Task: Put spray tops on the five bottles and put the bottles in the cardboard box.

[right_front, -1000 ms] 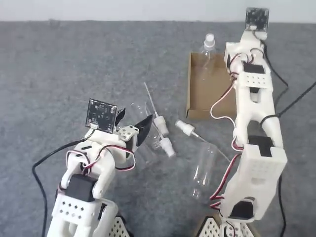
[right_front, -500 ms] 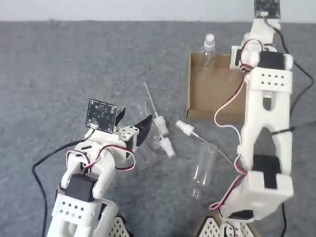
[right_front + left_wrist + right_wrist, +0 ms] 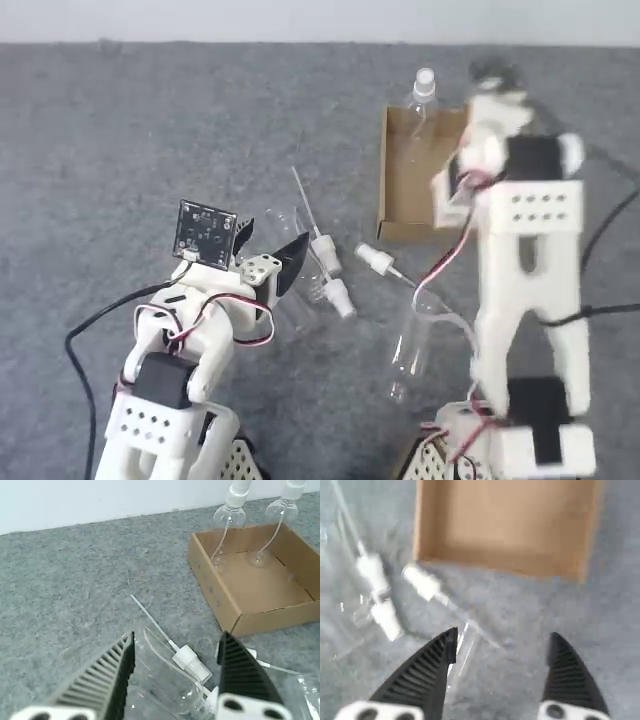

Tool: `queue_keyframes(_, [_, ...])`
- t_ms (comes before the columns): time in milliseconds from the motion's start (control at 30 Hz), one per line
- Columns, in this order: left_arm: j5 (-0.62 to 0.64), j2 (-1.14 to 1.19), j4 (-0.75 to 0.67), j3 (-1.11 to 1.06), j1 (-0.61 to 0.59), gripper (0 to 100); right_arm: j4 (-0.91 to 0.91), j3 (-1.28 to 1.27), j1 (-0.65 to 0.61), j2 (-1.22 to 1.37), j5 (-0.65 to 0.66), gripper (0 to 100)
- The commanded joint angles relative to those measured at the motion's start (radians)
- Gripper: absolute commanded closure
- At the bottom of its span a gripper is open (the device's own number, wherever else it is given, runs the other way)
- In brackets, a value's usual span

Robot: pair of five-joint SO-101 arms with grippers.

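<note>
Left end effector [image 3: 176, 645] sits with jaws apart over a near bottle [image 3: 160, 690]. Right end effector [image 3: 503, 635], jaws apart too, hovers above the loose bottle [image 3: 412, 340]. Best to drop squarely on its middle, clear of the spray top [image 3: 375, 258]. That arm has pulled back from the box [image 3: 395, 190], where capped bottles [image 3: 229, 517] stand.

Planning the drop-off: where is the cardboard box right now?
High view: the box sits far right, partly under the right arm, a capped bottle leaning on its far wall and a loose spray top by its near edge.
</note>
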State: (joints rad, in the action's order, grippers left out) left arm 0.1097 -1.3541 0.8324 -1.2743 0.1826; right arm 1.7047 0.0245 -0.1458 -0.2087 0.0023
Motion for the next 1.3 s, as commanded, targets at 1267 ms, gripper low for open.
queue_keyframes(1267, [0.003, -0.018, -0.037, 0.012, -0.003, 75, -0.271, -0.551, -0.005, -0.067, 0.034, 91.6])
